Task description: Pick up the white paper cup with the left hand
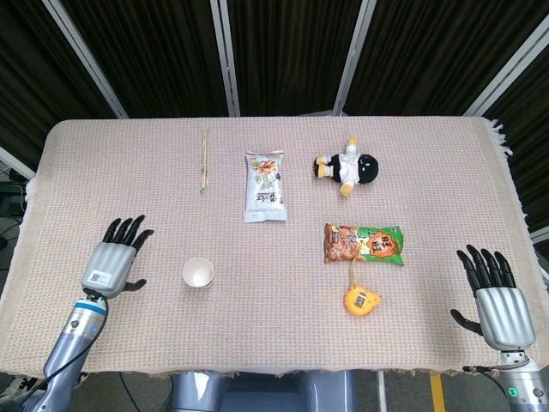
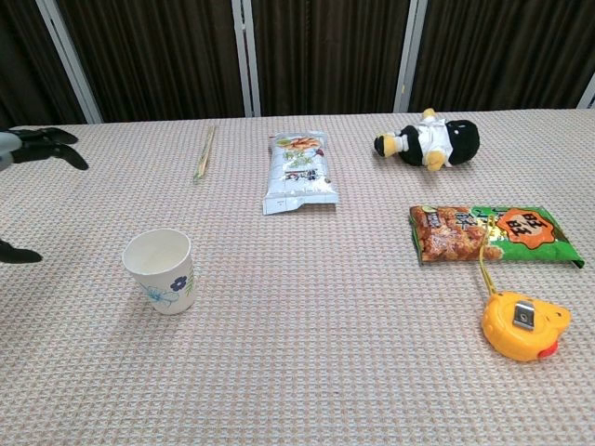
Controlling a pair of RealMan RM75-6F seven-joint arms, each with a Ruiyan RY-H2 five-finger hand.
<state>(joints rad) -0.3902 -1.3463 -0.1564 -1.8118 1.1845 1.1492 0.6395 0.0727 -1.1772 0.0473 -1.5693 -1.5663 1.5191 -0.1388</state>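
A white paper cup printed with blue flowers stands upright on the woven surface; writing on the 2 snack bags is too small to read. The left robot hand hovers just beside the cup, fingers spread, holding nothing. The right robot hand lies open, well apart.

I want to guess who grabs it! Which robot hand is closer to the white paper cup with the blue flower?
The left robot hand is closer, open just left of the white paper cup. The right robot hand is far across the table.
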